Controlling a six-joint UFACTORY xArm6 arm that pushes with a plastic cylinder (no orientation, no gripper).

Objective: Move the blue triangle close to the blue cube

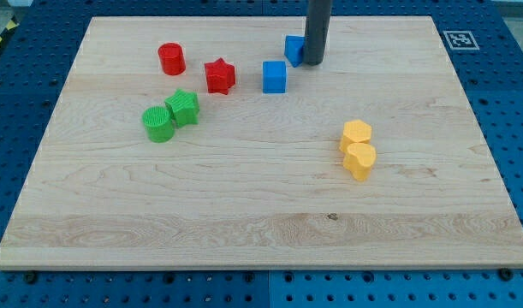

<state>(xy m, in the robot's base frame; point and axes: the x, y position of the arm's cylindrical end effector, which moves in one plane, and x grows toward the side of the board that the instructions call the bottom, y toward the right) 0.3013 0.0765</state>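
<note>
The blue cube [275, 76] sits on the wooden board [261, 214] at the upper middle. The blue triangle [294, 50] lies just up and to the right of it, partly hidden by my rod. My tip [314, 62] rests on the board touching the triangle's right side, a short way right of the cube. A small gap separates the two blue blocks.
A red star [219, 76] lies left of the cube and a red cylinder [171, 59] further left. A green cylinder [158, 124] and a green block [183, 109] touch at the left. Two yellow blocks [358, 148] sit together at the right.
</note>
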